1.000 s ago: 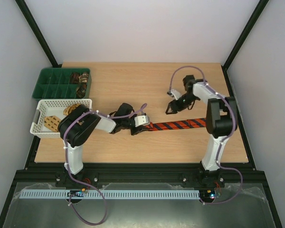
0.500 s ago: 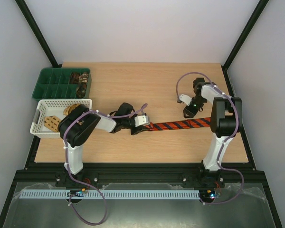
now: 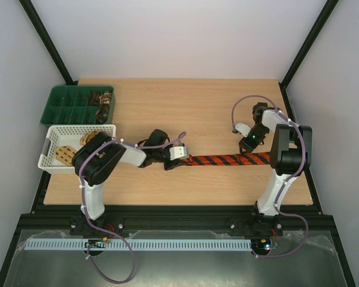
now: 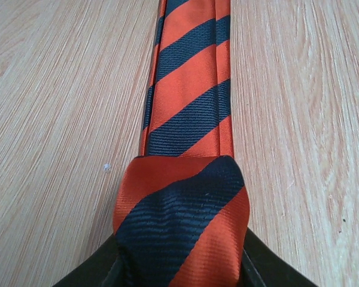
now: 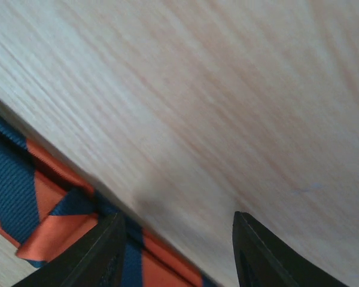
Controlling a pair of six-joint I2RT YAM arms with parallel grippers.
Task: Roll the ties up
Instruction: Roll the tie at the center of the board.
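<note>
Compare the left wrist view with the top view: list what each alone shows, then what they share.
Left wrist only: the folded end of the tie pinched in the left gripper, weave close up. Top only: right gripper near the tie's far end, basket, tray, most of the tie's length. Shared: striped tie flat on the table.

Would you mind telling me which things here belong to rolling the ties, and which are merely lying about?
Job: striped tie, its end in the left gripper; open right gripper near its far end; tan ties in the white basket; brown ties in the green tray.
Lying about: nothing.
</note>
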